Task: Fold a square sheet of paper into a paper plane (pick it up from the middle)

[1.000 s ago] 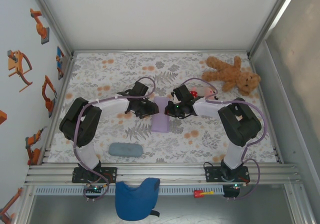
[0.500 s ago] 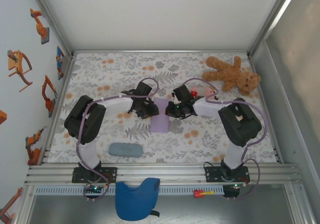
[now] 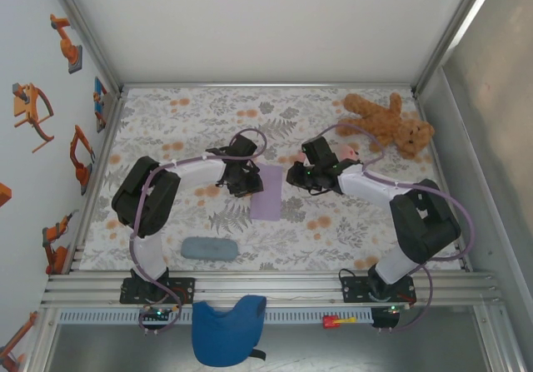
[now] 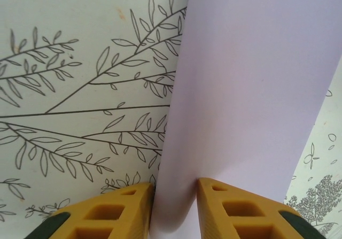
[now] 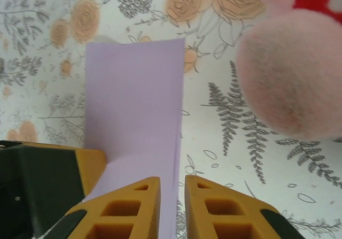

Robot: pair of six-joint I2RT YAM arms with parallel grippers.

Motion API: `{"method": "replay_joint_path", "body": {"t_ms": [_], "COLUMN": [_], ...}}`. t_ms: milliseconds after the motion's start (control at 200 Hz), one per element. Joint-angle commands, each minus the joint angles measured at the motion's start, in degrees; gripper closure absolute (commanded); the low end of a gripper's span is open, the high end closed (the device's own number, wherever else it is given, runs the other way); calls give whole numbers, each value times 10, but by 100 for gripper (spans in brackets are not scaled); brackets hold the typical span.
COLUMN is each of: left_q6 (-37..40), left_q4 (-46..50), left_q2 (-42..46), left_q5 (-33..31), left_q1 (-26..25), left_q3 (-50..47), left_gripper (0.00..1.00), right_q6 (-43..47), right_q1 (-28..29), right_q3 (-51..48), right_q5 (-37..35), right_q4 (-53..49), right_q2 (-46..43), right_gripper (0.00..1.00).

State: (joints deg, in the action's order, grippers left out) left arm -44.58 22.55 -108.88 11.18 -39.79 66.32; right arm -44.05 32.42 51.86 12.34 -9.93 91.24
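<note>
Right arm has swung back rightward. Top view: square sheet of paper point(image 3: 266, 195) mid-table; left gripper point(image 3: 246, 178) at its 10 o'clock, right gripper point(image 3: 294, 176) at 2 o'clock. Left wrist: fingers point(image 4: 120, 212) flank its raised fold, grip cannot be told. Right wrist: fingers point(image 5: 133, 212) slightly parted.

From high above and behind the arm bases point(image 3: 158, 289), fixed, looking steeply down toward the far wall; far enough off to take in the whole flowered surface point(image 3: 166, 114), left rail to right.

From just behind the left end effector point(image 4: 175, 188), aimed forward and down, very close to the surface, with leaf prints and the sheet of paper point(image 4: 251, 89) looming large.

From just behind the right end effector point(image 5: 172, 181), mounted likewise, slightly farther off, facing left across the surface.

Shared by all three: the sheet at mid-surface and the print around it. Shared by top and right wrist: the pink soft toy point(image 5: 288, 73), on the right.
</note>
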Motion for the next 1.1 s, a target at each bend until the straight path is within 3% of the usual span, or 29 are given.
{"method": "replay_joint_path", "body": {"t_ms": [0, 1092], "left_q6": [-25, -17], "left_q4": [17, 44], "left_q2": [-73, -144], "left_q5": [-35, -15], "left_q1": [-9, -23], "left_q3": [-22, 17], "left_gripper": [71, 66], "right_q6": [11, 18], "right_q1": [-3, -15], "right_q3": [-10, -24], "right_q5": [-11, 53], "right_q4": [-10, 42], "right_q2": [-4, 20], "right_gripper": [81, 85]}}
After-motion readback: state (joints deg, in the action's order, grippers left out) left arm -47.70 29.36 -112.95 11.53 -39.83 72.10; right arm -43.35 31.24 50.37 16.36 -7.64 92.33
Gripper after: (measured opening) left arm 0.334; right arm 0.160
